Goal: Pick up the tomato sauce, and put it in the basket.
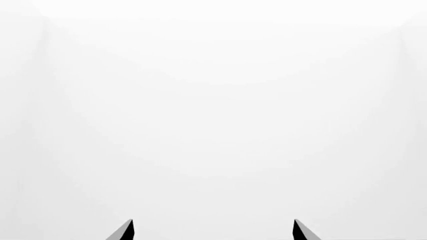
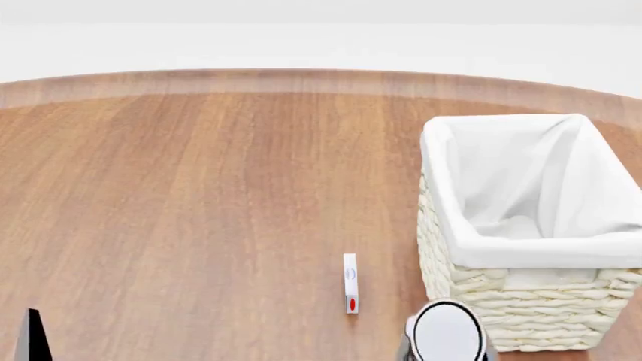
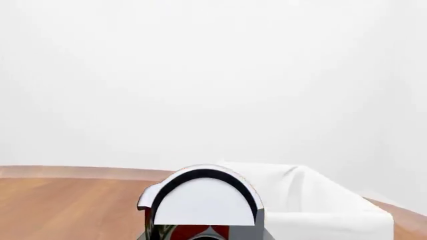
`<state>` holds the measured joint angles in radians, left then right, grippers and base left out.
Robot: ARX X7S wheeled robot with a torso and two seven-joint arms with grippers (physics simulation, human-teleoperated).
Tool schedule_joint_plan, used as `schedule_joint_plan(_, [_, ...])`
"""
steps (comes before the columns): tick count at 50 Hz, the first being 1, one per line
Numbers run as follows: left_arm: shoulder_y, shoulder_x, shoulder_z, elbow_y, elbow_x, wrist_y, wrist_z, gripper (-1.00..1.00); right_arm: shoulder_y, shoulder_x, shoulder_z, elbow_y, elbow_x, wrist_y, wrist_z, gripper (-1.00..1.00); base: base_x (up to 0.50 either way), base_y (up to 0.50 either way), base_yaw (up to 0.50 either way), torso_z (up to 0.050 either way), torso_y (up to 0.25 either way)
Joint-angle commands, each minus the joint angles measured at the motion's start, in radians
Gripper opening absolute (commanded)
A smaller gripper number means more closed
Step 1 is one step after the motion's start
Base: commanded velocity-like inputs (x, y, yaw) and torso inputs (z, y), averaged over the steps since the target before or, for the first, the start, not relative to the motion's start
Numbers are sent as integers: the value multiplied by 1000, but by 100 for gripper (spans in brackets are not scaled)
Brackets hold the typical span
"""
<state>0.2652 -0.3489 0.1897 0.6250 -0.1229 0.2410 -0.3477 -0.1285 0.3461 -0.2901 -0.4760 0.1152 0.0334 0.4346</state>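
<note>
The tomato sauce can (image 2: 446, 331) shows its silver lid at the bottom edge of the head view, just in front of the basket's near left corner. My right gripper (image 2: 446, 355) is shut on it, with grey fingers on both sides. In the right wrist view the can (image 3: 203, 202) fills the lower middle, its red label showing between the fingers of the gripper (image 3: 203, 234). The cream wicker basket (image 2: 522, 304) with a white liner stands at the right; it also shows in the right wrist view (image 3: 327, 210). My left gripper (image 1: 213, 231) is open and empty, facing only white.
A thin white item with a red spot (image 2: 350, 283) lies on the brown wooden table (image 2: 201, 210), left of the basket. One dark fingertip of the left gripper (image 2: 32, 335) shows at the lower left. The table's curved far edge (image 2: 301, 75) meets a white background.
</note>
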Motion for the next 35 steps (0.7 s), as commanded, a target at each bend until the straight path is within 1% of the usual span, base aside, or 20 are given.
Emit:
schedule_joint_plan(1, [5, -4, 10, 10, 10, -4, -2, 100, 112, 7, 27, -12, -35, 54, 1, -100, 0, 0, 0, 0, 0])
schedule_joint_plan(9, [9, -5, 10, 6, 15, -1, -8, 100, 214, 14, 24, -4, -50, 96, -15, -100, 0, 0, 0, 0, 0])
schedule_joint_plan(16, [13, -9, 6, 4, 13, 3, -13, 100, 328, 16, 18, 102, -65, 110, -37, -100, 0, 0, 0, 0, 0])
schedule_joint_plan(22, [16, -11, 5, -2, 10, 8, -15, 100, 401, 27, 30, 92, -75, 160, -41, -100, 0, 0, 0, 0, 0])
schedule_joint_plan(23, [17, -13, 4, 2, 8, 9, -15, 100, 442, 28, 35, 122, -69, 168, -51, -100, 0, 0, 0, 0, 0])
schedule_joint_plan(26, [18, -15, 1, 6, 5, 8, -17, 100, 492, 25, 44, 187, -56, 161, -63, -100, 0, 0, 0, 0, 0])
schedule_joint_plan(30, [28, -18, -3, 9, 7, 15, -22, 100, 582, 8, 53, 375, -46, 110, -78, -100, 0, 0, 0, 0, 0])
schedule_joint_plan(35, [34, -20, -5, 15, 13, 14, -27, 100, 683, -3, 33, 563, -78, 60, -86, -100, 0, 0, 0, 0, 0])
